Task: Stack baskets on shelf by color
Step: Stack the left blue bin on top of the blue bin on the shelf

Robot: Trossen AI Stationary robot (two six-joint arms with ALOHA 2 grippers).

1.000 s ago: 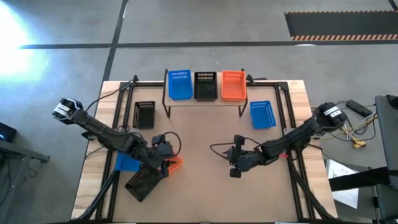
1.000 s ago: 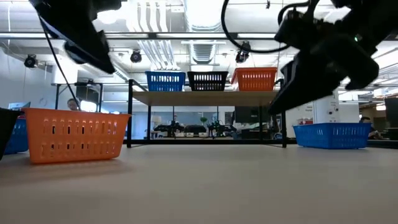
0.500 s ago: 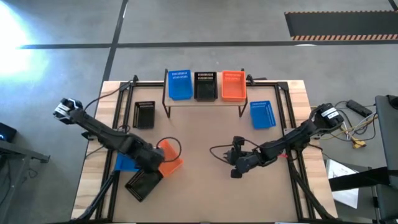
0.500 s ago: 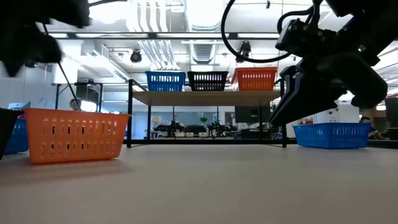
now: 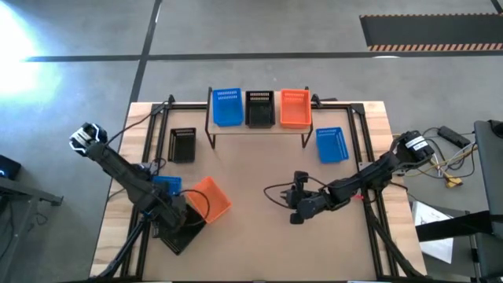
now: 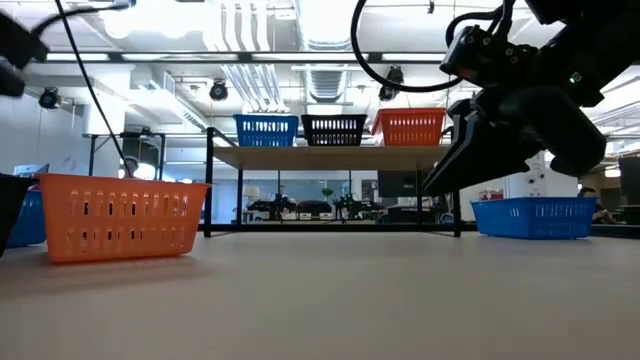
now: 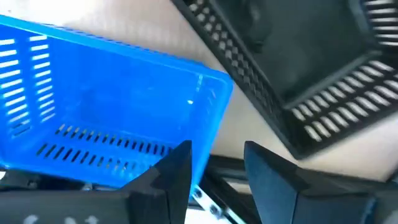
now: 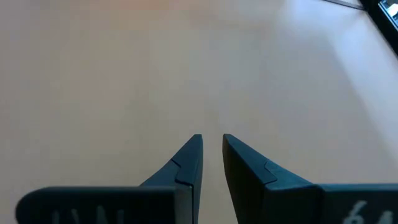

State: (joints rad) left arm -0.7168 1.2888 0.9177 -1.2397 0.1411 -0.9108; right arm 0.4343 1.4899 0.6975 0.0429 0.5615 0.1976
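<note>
The shelf point(image 5: 259, 128) carries a blue basket point(image 5: 226, 106), a black one point(image 5: 260, 108) and an orange one point(image 5: 295, 108) side by side. On the table lie an orange basket point(image 5: 209, 198), a blue basket point(image 7: 112, 112), a black basket point(image 7: 311, 68) near the front left, another black one point(image 5: 182, 145) and another blue one point(image 5: 331, 145). My left gripper point(image 7: 216, 163) points down, open, over the gap between the front-left blue and black baskets. My right gripper point(image 8: 211, 152) hovers over bare table at mid-right, its fingers a narrow gap apart with nothing between them.
Black metal frame rails point(image 5: 153, 126) run along the table's left and right sides and under my left gripper. Bare tabletop point(image 5: 259, 181) lies between the two arms in front of the shelf. Cables trail from both arms.
My left gripper has swung away from above the orange basket toward the table's left and near edges, tipping over to point straight down. The orange basket, covered before, now shows whole and has stayed where it was.
</note>
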